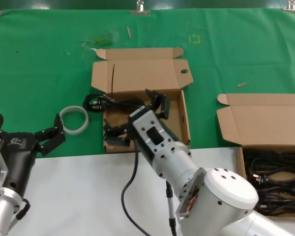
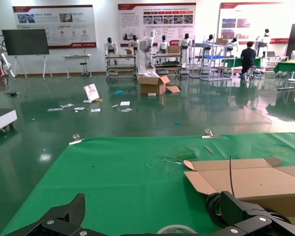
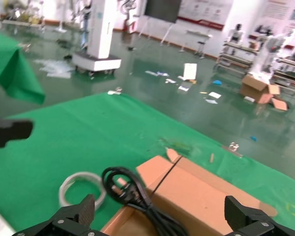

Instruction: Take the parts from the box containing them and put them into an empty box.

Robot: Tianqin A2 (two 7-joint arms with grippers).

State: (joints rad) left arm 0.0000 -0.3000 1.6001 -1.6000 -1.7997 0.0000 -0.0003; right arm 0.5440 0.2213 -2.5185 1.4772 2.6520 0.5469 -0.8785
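Pierced-tab box (image 1: 137, 73): shallow brown cardboard, lid open flat, mid-table; one black power cord (image 1: 108, 103) lies in it, coil spilling over its left wall. Plain-lid box (image 1: 260, 123) at right edge, lid open, holding heaped black cords (image 1: 275, 177).

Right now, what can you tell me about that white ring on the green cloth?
The white ring is a see-through, whitish hoop that looks like plastic, open in the middle so the green cloth shows through. It lies flat on the cloth, between the left tool and the box with the pierced tab. A black cord loops over that box's edge close to it. Nothing seems to touch the ring but the cloth.
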